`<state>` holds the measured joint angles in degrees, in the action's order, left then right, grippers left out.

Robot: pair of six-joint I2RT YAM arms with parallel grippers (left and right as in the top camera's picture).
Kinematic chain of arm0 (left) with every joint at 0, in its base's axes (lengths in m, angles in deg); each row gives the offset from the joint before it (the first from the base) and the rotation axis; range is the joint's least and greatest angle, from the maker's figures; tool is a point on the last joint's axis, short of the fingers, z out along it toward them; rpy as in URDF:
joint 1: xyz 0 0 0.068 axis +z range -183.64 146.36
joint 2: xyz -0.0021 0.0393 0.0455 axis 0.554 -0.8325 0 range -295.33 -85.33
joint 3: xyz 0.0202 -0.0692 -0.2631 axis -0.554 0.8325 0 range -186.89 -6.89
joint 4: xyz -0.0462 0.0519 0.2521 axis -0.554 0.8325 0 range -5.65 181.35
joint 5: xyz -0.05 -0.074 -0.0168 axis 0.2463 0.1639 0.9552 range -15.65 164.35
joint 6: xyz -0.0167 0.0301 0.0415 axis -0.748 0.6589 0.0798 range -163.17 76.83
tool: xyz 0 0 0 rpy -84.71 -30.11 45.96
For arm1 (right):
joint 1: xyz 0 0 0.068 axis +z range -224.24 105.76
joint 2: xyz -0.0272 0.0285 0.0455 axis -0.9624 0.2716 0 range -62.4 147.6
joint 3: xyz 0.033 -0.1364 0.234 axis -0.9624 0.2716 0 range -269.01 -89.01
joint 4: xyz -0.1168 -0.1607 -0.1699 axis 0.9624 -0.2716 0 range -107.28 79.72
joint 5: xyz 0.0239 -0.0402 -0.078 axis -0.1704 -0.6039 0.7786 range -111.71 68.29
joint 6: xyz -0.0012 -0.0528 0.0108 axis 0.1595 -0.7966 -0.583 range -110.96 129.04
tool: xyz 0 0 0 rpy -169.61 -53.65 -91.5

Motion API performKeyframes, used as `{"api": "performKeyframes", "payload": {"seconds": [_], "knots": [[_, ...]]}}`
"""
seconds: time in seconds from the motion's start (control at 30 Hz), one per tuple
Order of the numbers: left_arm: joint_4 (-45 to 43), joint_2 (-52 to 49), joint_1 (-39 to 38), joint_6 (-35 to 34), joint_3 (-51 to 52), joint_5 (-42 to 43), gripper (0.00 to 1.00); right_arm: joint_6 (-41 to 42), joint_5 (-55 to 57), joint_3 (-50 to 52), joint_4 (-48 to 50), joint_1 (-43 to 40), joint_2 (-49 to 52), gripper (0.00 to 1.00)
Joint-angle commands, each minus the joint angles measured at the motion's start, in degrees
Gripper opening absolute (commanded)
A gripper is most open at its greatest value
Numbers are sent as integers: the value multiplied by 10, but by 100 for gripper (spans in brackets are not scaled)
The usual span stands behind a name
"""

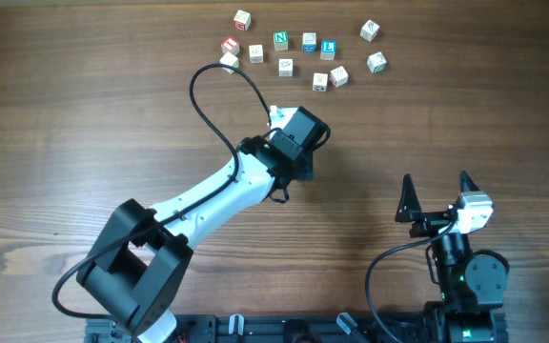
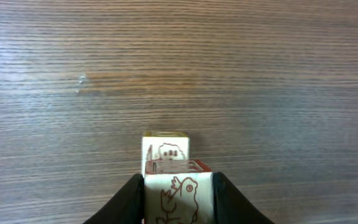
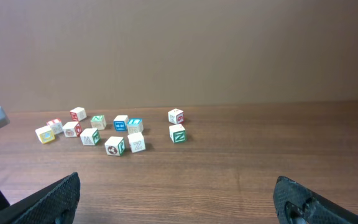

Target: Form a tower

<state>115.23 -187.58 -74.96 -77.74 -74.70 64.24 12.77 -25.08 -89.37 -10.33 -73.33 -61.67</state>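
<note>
Narrow tower (image 2: 166,151) of pale wooden letter cubes, likely light, stiff and tippy, stands robot-side of the loose letter cubes (image 1: 298,52). Left gripper (image 2: 179,177) jaws clamp its top cube's flat sides; right gripper (image 1: 436,177) jaws apart.

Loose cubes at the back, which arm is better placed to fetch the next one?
Left, probably: the left gripper is nearer the loose cubes than the open right gripper parked by its base, though it must first release the chick cube it grips.
</note>
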Motion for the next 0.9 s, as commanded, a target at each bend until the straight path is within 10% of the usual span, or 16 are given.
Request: {"api": "performKeyframes", "payload": {"seconds": [0.0, 0.87], "knots": [[2, 13, -1, 13, 4, -34, 32, -6, -1, 1, 1, -2, -3, 100], [-26, -26, -1, 13, 4, -34, 45, -6, -1, 1, 1, -2, -3, 100]]}}
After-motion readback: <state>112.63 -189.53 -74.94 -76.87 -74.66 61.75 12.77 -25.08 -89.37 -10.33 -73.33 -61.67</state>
